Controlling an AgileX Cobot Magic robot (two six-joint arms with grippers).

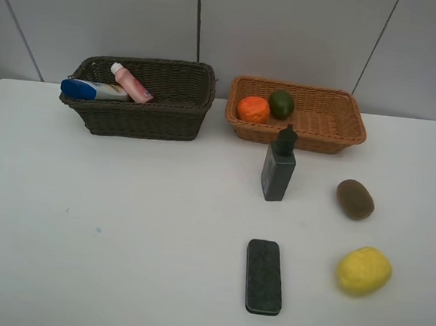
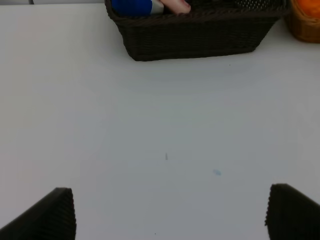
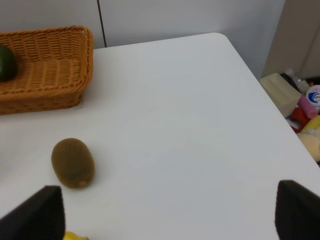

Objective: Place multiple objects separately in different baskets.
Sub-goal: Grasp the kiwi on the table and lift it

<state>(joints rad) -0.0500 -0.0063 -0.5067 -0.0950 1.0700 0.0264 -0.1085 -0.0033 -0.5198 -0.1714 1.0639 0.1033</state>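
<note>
The dark brown basket (image 1: 134, 119) at back left holds the white blue-capped bottle (image 1: 91, 90) and the pink bottle (image 1: 131, 83). The orange-tan basket (image 1: 326, 131) at back right holds the orange (image 1: 253, 108) and the green avocado (image 1: 281, 104). On the table stand the dark grey bottle (image 1: 279, 168), upright, the dark eraser block (image 1: 263, 276), the brown kiwi (image 1: 355, 199) and the yellow lemon (image 1: 363, 270). My left gripper (image 2: 170, 212) is open and empty, well short of the brown basket (image 2: 195, 40). My right gripper (image 3: 170, 215) is open and empty high above the table, well away from the kiwi (image 3: 73, 162). Neither arm shows in the high view.
The table's right edge and rounded corner (image 3: 227, 42) show in the right wrist view, with a bin of assorted items (image 3: 300, 107) below it. A grey panelled wall (image 1: 289, 33) stands behind the baskets. A small blue speck (image 2: 216, 172) marks the tabletop.
</note>
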